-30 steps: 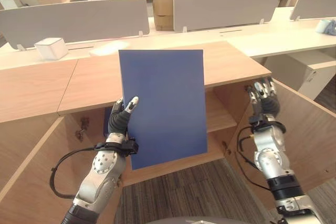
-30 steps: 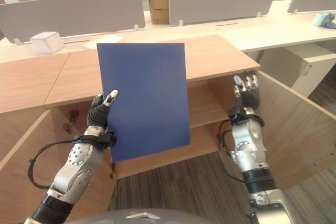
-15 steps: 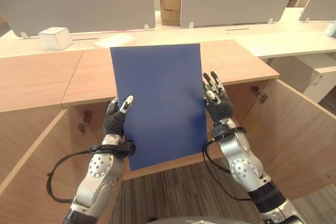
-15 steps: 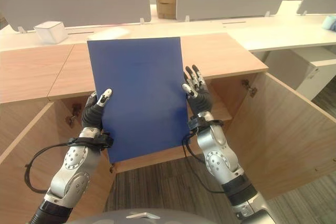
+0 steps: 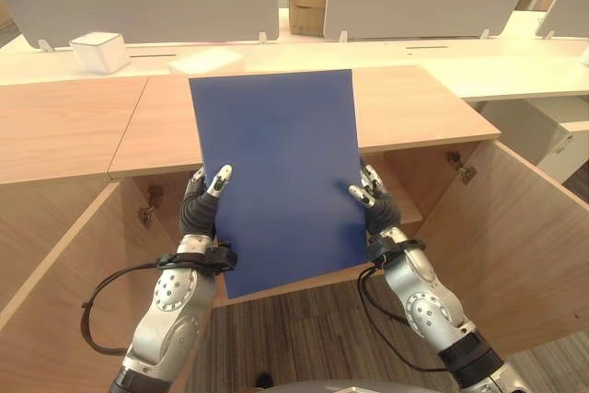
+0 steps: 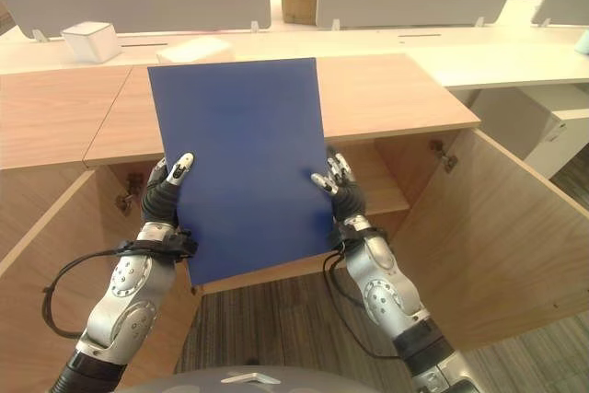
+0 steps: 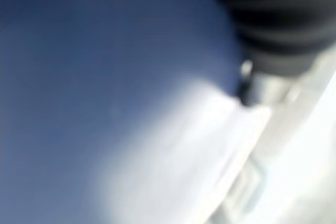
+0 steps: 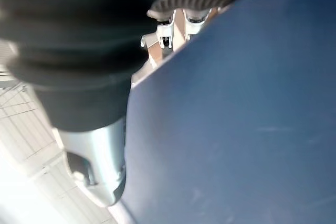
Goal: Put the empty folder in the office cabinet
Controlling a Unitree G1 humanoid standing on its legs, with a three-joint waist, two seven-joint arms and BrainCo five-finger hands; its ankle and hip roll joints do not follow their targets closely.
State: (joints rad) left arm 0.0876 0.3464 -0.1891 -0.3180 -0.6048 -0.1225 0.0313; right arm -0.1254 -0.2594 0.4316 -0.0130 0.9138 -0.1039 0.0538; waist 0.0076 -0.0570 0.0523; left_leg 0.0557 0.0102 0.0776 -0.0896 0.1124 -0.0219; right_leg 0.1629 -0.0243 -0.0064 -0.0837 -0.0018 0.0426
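The open light-wood office cabinet [image 5: 433, 108] spreads across my view, its top running from nine o'clock to three o'clock and its right door [image 5: 515, 236] swung out at four o'clock. In front of its open middle bay I hold the flat dark-blue rectangular folder [image 5: 281, 172] upright, tilted slightly, its plain face toward me; I can read no label or writing on it. My left hand [image 5: 204, 209] pinches the folder's left edge at eight o'clock, thumb on the front face and fingers behind. My right hand [image 5: 373, 204] is open at the right edge at four o'clock, thumb over the front, fingers behind the cover. Half a second ago my right hand stood just beside that edge with straight fingers; a second ago it was well apart, near the right door. A small white box [image 5: 97, 51] sits on the desk at eleven o'clock.
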